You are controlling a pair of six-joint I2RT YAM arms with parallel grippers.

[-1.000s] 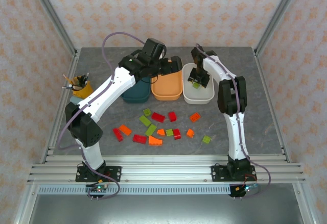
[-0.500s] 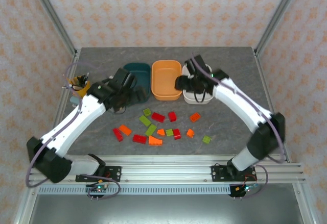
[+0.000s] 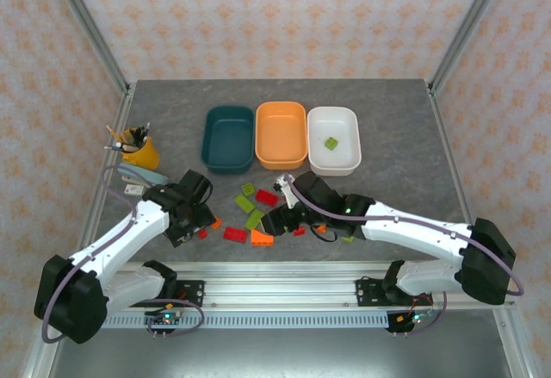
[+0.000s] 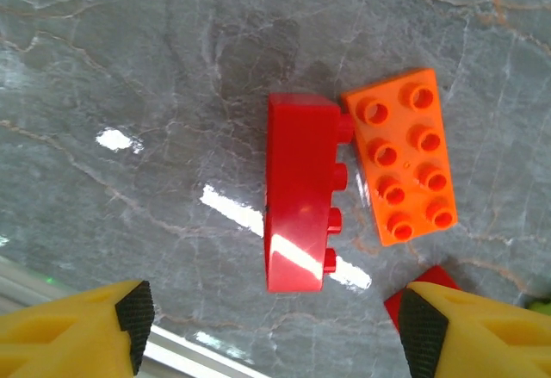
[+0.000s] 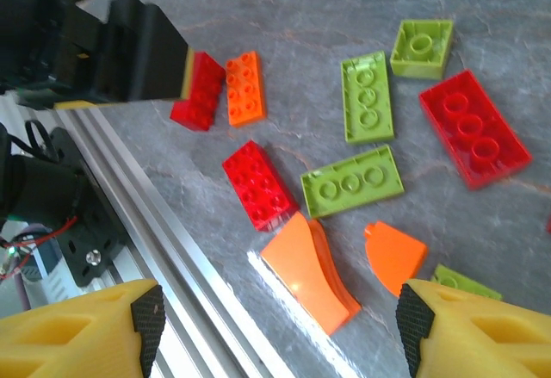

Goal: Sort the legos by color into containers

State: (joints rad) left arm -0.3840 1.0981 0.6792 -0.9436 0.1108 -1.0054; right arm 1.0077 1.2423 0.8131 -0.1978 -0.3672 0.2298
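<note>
Over the grey tabletop (image 3: pixel 413 137) the left arm (image 3: pixel 120 240) and the right arm (image 3: pixel 413 227) stretch low and forward. The left gripper (image 4: pixel 278 318) stands open and empty above a red brick (image 4: pixel 297 193) touching an orange brick (image 4: pixel 403 167). The right gripper (image 5: pixel 281 312), open and empty too, hangs over an orange slope piece (image 5: pixel 310 270). One green brick (image 3: pixel 331 143) lies in the white tub (image 3: pixel 320 128).

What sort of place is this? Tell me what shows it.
Probably a robot test cell in a lab: aluminium rails frame the marbled table, patterned backdrop panels wall it in, and the left arm and right arm are bolted at its near edge.
</note>
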